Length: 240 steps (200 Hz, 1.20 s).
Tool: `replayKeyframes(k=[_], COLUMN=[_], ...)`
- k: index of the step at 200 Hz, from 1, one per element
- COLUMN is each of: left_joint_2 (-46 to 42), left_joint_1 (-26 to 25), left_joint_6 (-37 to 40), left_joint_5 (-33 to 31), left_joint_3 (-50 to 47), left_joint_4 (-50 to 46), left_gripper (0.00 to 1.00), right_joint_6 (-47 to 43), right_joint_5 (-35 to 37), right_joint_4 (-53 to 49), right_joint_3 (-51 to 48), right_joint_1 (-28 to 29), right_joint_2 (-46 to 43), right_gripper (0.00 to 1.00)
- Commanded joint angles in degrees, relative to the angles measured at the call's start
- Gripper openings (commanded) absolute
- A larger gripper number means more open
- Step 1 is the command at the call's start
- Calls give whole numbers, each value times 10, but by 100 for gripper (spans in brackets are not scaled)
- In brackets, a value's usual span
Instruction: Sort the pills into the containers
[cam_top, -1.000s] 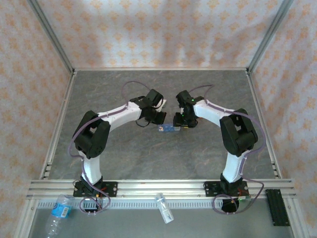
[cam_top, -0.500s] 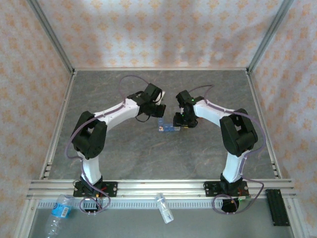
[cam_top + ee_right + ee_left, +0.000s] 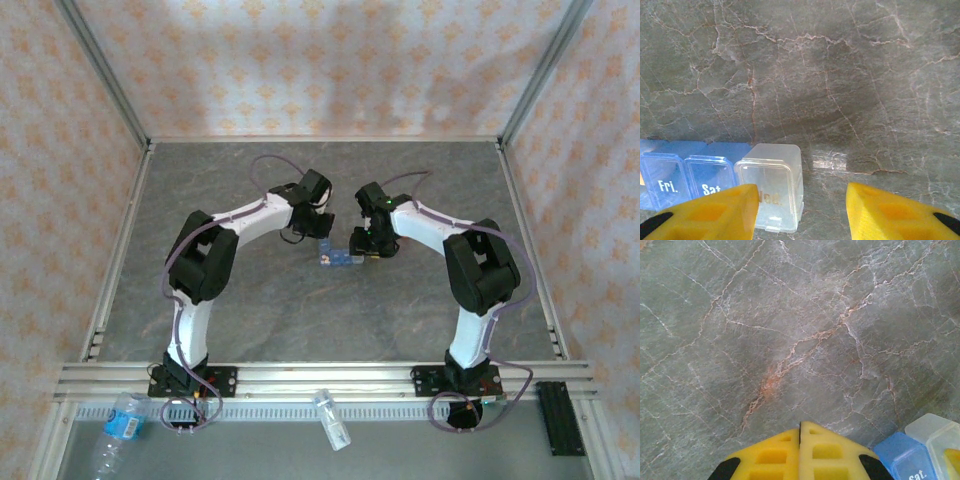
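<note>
The translucent blue pill organizer [image 3: 340, 259], square-celled with one clear end cell [image 3: 771, 185], lies mid-way on the grey veined table [image 3: 250, 320] between both grippers. The left gripper [image 3: 800, 425] is clenched, its yellow tips meeting; the right gripper [image 3: 800, 189] stands parted, perhaps brushing the clear cell. The left elbow has swung inward since a second ago

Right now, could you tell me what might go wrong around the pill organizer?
The left gripper, shut, sits close beside the pill organizer; a nudge could slide it. The right gripper is open with one finger by the clear compartment; descending might clip it and tilt the strip.
</note>
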Motion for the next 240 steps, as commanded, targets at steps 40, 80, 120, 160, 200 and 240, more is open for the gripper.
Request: replayKeyframes(k=[40,80,120,160,200,240], left_joint_2=[-29,-50,-74,-79,-92,-112], left_joint_1=[3,-4,-13,-24,-33,-40], left_joint_6=[-4,-6,-11,-12,-19,-26], left_joint_5=[16,25,31,36,38,33], left_joint_3=[-15,-32,-55,-70,-93,-114], left_joint_4=[-2,5,16,20,30,39], left_gripper=[0,0,0,0,0,0], right_joint_6=[6,7,7,8,8,8], right_joint_5=[34,35,38,39,41,41], right_joint_4=[-8,-8,-8,-8,-9,-8], right_joint_3=[2,2,-1,-4,-3,-3], right_joint_1=[2,1,1,2,1,1], right_joint_2=[18,18,17,15,16,16], right_gripper=[49,49,49,48,48,48])
